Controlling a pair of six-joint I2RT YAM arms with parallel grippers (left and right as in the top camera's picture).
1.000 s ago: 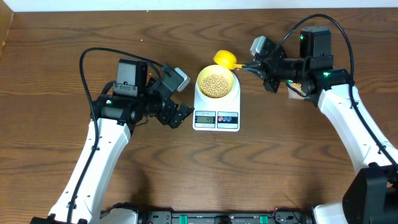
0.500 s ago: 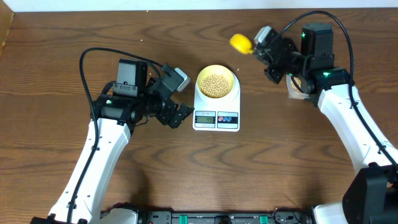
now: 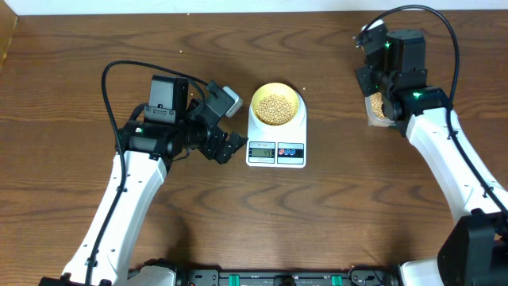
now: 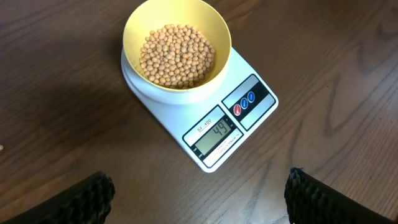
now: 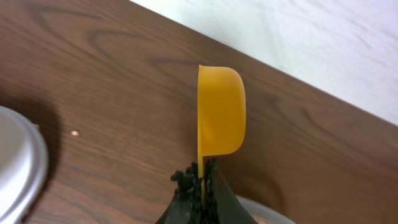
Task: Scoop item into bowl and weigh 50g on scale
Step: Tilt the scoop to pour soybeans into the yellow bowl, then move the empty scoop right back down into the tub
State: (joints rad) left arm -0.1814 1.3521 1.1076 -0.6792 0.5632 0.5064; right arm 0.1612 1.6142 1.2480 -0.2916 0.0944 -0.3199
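now right hand [image 5: 202, 186] withdrawn, scoop [image 5: 221, 111] off bowl [image 3: 275, 105]

Left arm [image 3: 119, 202] and right arm [image 3: 456, 163]: white link shells, black joint housings. A black cable [image 3: 104, 79] arcs off each at 12 o'clock. Left wrist carries a grey camera block [image 3: 228, 98]. Right arm shows a green lamp [image 3: 386, 46]. Left end effector [image 3: 228, 148] and right end effector [image 5: 200, 190]: black, with knurled pads.

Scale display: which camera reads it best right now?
Left wrist: the display sits close and sharp, reading 49. Overhead shows it small, with the digits harder to read. Right wrist shows the scoop, no display.
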